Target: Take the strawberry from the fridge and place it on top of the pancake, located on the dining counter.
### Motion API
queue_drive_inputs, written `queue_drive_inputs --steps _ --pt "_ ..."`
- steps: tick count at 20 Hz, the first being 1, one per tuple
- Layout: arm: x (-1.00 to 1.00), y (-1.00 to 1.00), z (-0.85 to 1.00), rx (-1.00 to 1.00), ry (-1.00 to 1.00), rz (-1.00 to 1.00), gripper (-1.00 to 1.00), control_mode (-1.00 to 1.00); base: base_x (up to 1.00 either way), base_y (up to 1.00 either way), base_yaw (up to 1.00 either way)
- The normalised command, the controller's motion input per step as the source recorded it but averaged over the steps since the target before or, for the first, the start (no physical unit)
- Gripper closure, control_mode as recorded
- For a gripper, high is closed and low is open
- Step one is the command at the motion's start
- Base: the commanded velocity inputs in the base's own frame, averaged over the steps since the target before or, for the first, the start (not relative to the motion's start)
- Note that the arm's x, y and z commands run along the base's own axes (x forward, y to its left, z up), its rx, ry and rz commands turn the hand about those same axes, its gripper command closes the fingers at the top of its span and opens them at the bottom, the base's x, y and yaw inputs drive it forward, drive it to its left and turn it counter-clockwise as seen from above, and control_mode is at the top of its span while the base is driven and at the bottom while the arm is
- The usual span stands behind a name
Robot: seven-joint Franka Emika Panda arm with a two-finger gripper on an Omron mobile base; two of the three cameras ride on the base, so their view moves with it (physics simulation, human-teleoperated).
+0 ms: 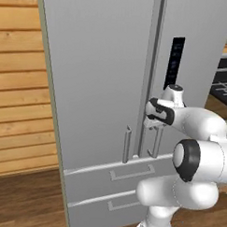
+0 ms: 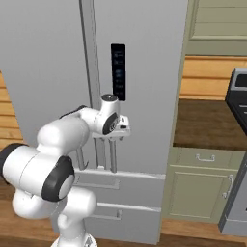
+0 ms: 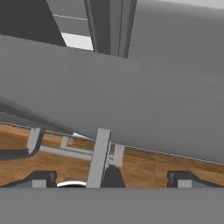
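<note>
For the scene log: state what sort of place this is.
A kitchen, most likely: a tall grey two-door fridge with lower drawers, sage-green cabinets under a dark wooden counter, and what looks like a stove at the right edge.

One fridge [image 1: 103,77], two doors on it, two vertical bar handles [image 1: 127,144], two drawers [image 1: 117,171] below the doors.

The claw [image 2: 112,140] sits before the closed fridge [image 1: 103,77], at its right door handle [image 2: 113,154], above two drawers [image 1: 117,174].
</note>
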Motion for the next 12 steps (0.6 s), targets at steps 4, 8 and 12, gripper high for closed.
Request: queue_drive_inputs --steps 4,8,12 --pt "0.13 -0.02 -0.43 0.0 0.0 0.0 -1.0 -1.0 0.0 0.0 0.0" --pt "-0.32 0.0 -0.51 -0.05 0.0 0.0 1.0 -1.0 0.0 0.0 0.0" --pt "-0.54 -0.08 -0.32 -0.02 0.0 0.0 1.0 -1.0 0.0 0.0 0.0"
